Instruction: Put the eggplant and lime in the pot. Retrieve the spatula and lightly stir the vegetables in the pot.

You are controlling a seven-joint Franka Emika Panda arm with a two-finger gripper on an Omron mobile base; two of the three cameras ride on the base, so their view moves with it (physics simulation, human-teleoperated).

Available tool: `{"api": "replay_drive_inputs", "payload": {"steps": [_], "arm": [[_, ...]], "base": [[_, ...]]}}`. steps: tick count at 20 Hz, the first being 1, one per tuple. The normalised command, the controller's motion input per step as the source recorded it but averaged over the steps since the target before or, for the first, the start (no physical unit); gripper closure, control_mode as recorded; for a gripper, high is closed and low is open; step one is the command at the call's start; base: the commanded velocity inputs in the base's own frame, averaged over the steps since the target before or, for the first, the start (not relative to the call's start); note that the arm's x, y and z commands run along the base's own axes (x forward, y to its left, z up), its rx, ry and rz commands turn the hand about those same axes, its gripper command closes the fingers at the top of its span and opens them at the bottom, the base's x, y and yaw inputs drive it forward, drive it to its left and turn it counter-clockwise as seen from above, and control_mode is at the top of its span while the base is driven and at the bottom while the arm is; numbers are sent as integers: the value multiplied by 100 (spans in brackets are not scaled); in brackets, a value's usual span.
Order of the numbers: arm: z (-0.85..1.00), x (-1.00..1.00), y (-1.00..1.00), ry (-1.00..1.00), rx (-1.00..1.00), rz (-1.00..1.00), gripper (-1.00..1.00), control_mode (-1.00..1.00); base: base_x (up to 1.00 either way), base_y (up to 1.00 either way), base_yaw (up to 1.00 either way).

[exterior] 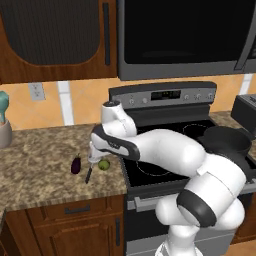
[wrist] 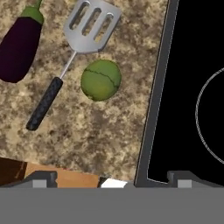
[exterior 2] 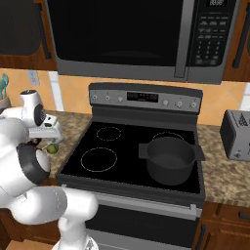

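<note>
The dark purple eggplant (wrist: 19,48) lies on the granite counter left of the stove, also seen in the left base view (exterior: 76,165). Beside it rests the spatula (wrist: 89,26), silver slotted head away from the counter's front edge, black handle (exterior: 88,175) toward it. The lime (wrist: 101,80) sits between the spatula and the stove edge, touching neither (exterior: 104,164) (exterior 2: 52,148). My gripper (wrist: 113,179) hovers open above these things with nothing between its fingers (exterior: 95,160). The dark pot (exterior 2: 170,158) stands empty on the stove's front right burner (exterior: 226,140).
The black glass cooktop (wrist: 192,87) borders the counter, its raised rim close to the lime. A microwave (exterior 2: 136,34) hangs over the stove. A toaster (exterior 2: 237,134) stands on the right counter. A jar (exterior: 4,132) sits at the far left. The counter's front edge (wrist: 52,177) is near.
</note>
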Motion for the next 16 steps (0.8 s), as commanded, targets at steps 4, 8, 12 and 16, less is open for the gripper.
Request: {"api": "replay_drive_inputs", "payload": {"steps": [4, 8, 12, 16], "arm": [[-49, 34, 8, 1, -5, 0, -100, -100], [-46, 19, 6, 0, -3, 0, -100, -100], [-42, 23, 6, 1, -2, 0, -100, -100], [-41, 27, 6, 3, 0, 0, -100, -100]], "base": [[0, 0, 0], [0, 0, 0], [0, 0, 0], [0, 0, 0]]}}
